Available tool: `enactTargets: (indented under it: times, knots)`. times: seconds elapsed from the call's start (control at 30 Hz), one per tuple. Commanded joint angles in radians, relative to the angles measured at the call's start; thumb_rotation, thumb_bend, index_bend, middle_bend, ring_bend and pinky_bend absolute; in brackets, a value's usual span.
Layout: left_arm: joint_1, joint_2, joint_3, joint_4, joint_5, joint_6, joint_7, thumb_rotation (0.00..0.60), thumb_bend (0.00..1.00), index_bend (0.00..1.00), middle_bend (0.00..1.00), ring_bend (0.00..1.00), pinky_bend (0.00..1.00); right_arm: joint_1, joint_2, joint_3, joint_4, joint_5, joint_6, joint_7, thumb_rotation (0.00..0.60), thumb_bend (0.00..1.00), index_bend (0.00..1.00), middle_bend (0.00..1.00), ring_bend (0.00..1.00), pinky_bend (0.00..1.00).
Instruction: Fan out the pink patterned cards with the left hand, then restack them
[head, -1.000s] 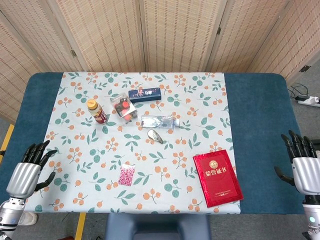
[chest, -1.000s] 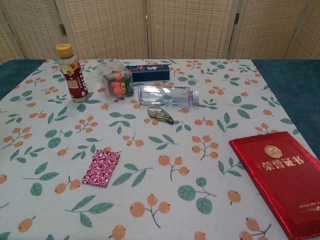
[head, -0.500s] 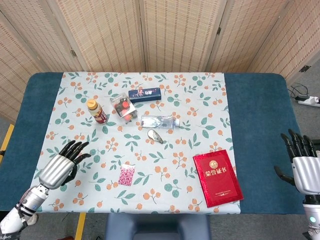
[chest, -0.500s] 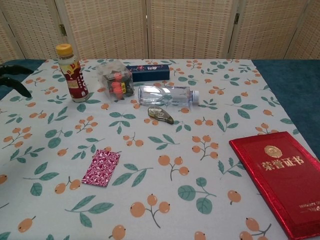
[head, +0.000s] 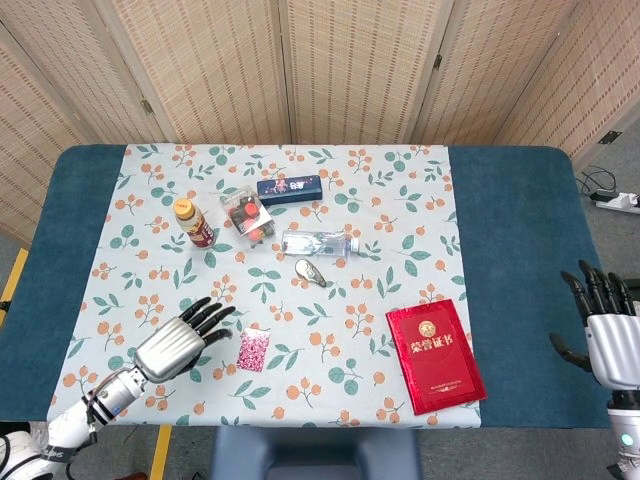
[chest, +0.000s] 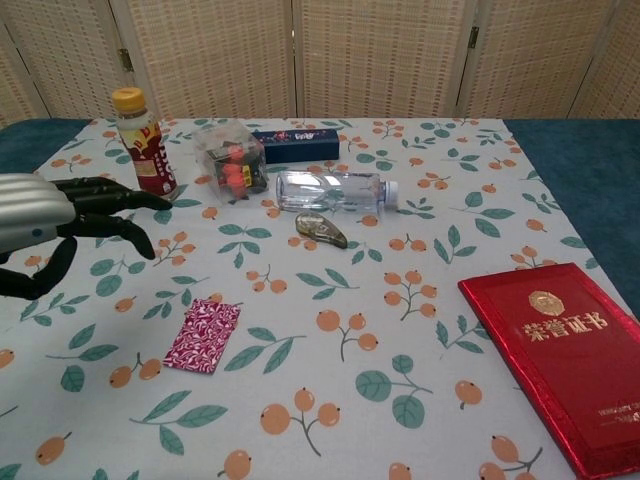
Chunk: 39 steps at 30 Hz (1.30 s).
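Head view — left hand is being held above the cloth with fingers spread, nothing gripped, just left of the pink patterned cards, which are lying stacked near the near edge. Right hand is being kept open off the table's right side — empty.

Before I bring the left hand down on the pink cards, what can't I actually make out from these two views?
- Pink cards: card count, both views; stack too thin.
- Left hand: height above the cloth unclear; the chest view's left edge crops it.
- Right hand: absent from chest view, cropped in head view.
- Clear box contents: too small.
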Motion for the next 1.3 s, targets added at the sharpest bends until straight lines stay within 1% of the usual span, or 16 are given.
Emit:
enactTargets:
  times: [0.03, 0.17, 0.33, 0.47, 0.63, 0.83, 1.3]
  knots:
    - [-0.015, -0.021, 0.007, 0.001, -0.011, -0.024, 0.02, 0.6, 1.0, 0.26, 0.0, 0.0, 0.0, 0.003, -0.003, 0.0, 0.004, 0.002, -0.007, 0.002, 0.6, 0.27, 0.11, 0.0, 0.0, 0.0]
    - [-0.027, -0.045, 0.012, 0.009, -0.02, -0.052, 0.087, 0.6, 1.0, 0.23, 0.0, 0.0, 0.0, 0.008, -0.005, -0.002, 0.009, 0.005, -0.019, 0.004, 0.6, 0.27, 0.11, 0.0, 0.0, 0.0]
    - [-0.045, -0.074, 0.023, 0.008, -0.034, -0.085, 0.123, 0.6, 1.0, 0.28, 0.0, 0.0, 0.0, 0.01, -0.006, -0.001, 0.009, 0.005, -0.019, 0.003, 0.6, 0.27, 0.11, 0.0, 0.0, 0.0]
    - [-0.052, -0.095, 0.024, 0.013, -0.051, -0.1, 0.157, 0.6, 1.0, 0.29, 0.0, 0.0, 0.0, 0.011, -0.005, -0.003, 0.006, 0.004, -0.024, 0.0, 0.6, 0.27, 0.11, 0.0, 0.0, 0.0]
    - [-0.057, -0.124, 0.021, 0.024, -0.076, -0.11, 0.202, 0.6, 1.0, 0.31, 0.0, 0.0, 0.0, 0.012, -0.005, -0.004, 0.005, 0.005, -0.025, 0.0, 0.6, 0.27, 0.11, 0.0, 0.0, 0.0]
    - [-0.06, -0.152, 0.017, 0.03, -0.114, -0.123, 0.251, 0.6, 1.0, 0.31, 0.0, 0.0, 0.0, 0.012, -0.006, -0.004, 0.005, 0.01, -0.028, -0.001, 0.6, 0.27, 0.14, 0.0, 0.0, 0.0]
    - [-0.094, -0.223, -0.005, 0.034, -0.19, -0.166, 0.334, 0.6, 1.0, 0.3, 0.0, 0.0, 0.0, 0.016, -0.009, -0.001, 0.011, 0.018, -0.035, 0.002, 0.6, 0.27, 0.14, 0.0, 0.0, 0.0]
